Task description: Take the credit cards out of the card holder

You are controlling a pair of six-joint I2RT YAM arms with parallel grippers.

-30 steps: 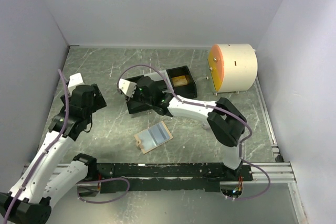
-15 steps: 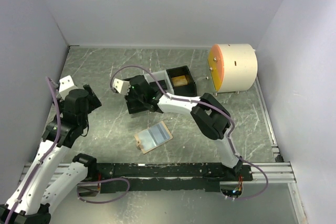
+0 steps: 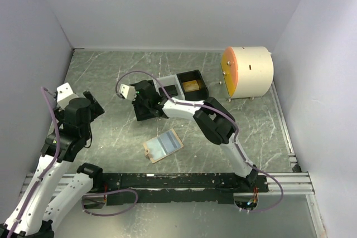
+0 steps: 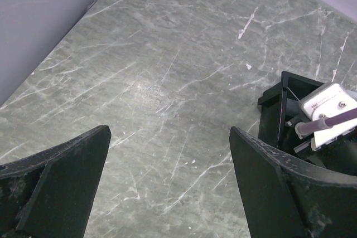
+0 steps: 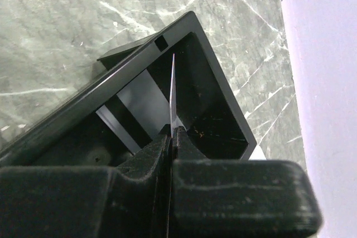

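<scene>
Jaws on the right gripper (image 5: 172, 129) are clenching a thin credit card (image 5: 172, 90), seen edge-on and standing upright, and it's hanging right over the end compartment of the black tray (image 5: 117, 85). I can't tell the card's colour from this angle. Compared with 1 second ago, the right arm has been folding its elbow in and sliding the wrist a bit further left along the tray. The left gripper (image 4: 169, 137) has been backing off toward the left wall, and its jaws are spread wide with nothing in them, just bare table (image 4: 156, 71) underneath. The card holder (image 3: 163, 145) hasn't budged. It's lying open with the pale blue side up, near the front rail, well apart from both grippers. 1 gold card (image 3: 191, 86) is already sitting in the compartment at the tray's other end. So I'm guessing this is the drop-off for another card, with the jaws only needing to let go. Whether any cards are still tucked in the slots, I can't tell; it's too small in the top view.
</scene>
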